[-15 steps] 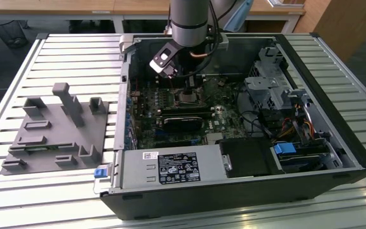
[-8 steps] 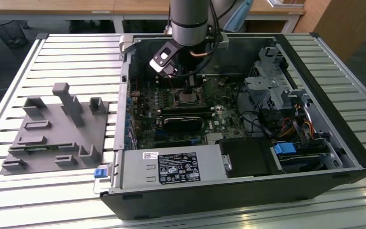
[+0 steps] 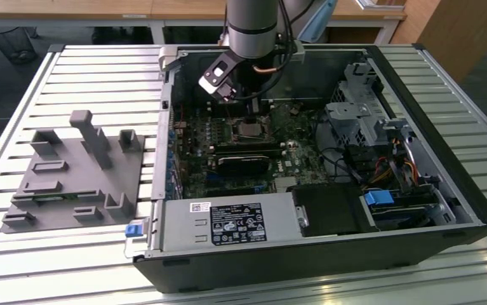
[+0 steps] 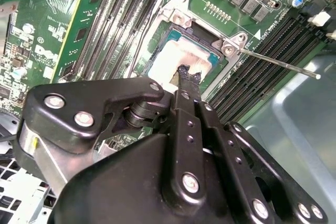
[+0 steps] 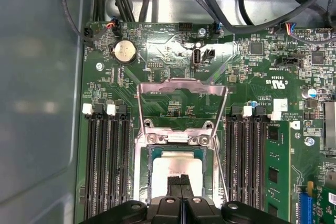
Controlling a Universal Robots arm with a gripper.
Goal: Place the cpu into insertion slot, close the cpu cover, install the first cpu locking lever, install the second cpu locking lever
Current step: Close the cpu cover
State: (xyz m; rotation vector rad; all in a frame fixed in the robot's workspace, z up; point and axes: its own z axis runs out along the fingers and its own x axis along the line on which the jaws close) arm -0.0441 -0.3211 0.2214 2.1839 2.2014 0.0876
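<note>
Inside the case (image 3: 311, 260), gripper (image 5: 181, 180) over the cpu (image 5: 170, 165)
I see it pressed together, tips at the cpu seated in the insertion slot (image 5: 149, 174); cpu cover (image 5: 181, 85) open.

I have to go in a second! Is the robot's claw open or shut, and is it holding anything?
Gripper: closed, fingertips together with nothing between them, right over the cpu.
</note>
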